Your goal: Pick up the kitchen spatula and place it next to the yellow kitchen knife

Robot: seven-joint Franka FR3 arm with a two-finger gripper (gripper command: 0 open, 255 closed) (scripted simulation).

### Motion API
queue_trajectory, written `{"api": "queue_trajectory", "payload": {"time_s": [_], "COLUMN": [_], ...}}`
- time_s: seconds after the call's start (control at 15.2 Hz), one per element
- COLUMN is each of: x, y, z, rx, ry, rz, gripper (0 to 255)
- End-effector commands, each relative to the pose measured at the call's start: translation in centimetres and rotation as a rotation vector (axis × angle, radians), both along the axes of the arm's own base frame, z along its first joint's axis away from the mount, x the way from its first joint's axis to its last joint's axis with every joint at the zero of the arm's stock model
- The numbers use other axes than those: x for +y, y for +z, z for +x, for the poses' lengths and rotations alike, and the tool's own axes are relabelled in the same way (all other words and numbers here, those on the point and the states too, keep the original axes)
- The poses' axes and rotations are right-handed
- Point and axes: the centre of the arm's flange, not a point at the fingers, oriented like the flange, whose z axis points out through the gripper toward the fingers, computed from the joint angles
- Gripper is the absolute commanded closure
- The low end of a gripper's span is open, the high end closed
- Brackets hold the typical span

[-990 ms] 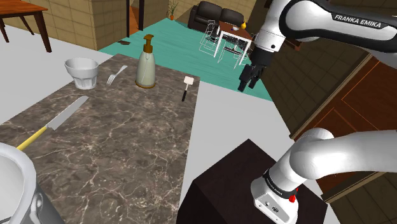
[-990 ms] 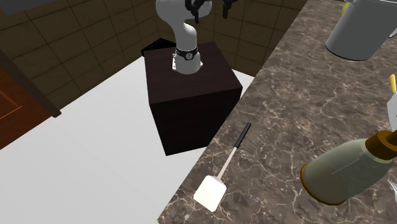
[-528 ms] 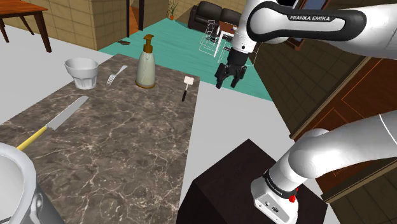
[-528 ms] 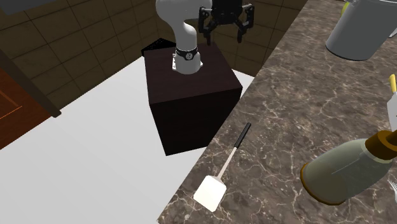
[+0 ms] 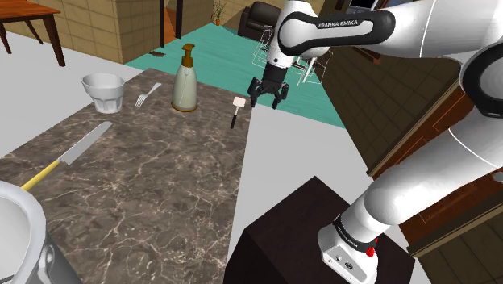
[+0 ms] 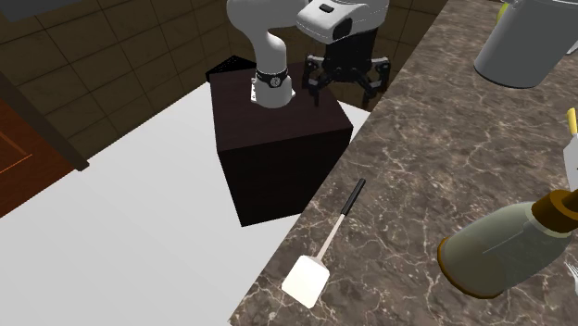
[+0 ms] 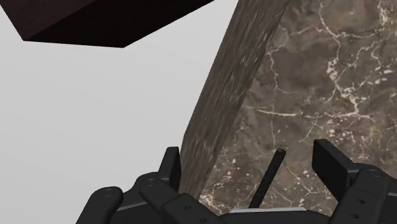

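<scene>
Gripper (image 5: 267, 103): fingers apart, empty; has swung in over the counter's (image 5: 161, 185) edge, now near the spatula.
Spatula (image 5: 236, 108): flat at the counter's edge, its handle below and between the fingers, untouched.
Knife (image 5: 68, 155): well apart across the counter.
Meaning: approach nearly done; descent and grasp remain.

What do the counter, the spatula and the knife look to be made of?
Counter: looks like polished dark brown marble or similar stone, going by the pale branching veins.
Spatula: matte white blade and shaft with a black handle; the material is not clear, perhaps plastic.
Knife: the plain grey blade suggests metal; the yellow handle may be plastic.
</scene>
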Motion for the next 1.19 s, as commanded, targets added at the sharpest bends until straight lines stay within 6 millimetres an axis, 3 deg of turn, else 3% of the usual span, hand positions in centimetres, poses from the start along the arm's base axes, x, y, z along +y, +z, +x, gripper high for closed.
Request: {"api": "queue_trajectory", "payload": {"time_s": [0.0,0.46,0.92,1.12], "x": [-0.2,-2.1,-5.6,-6.0], "y": [-1.3,-5.3,-9.3,-10.7], "z": [2.5,10.6,18.1,18.8], "rx": [0.003,0.012,0.021,0.022], "ry": [-0.058,-0.251,-0.444,-0.464], "rz": [-0.003,-0.014,-0.026,-0.027], "gripper": [0,0,0,0]}}
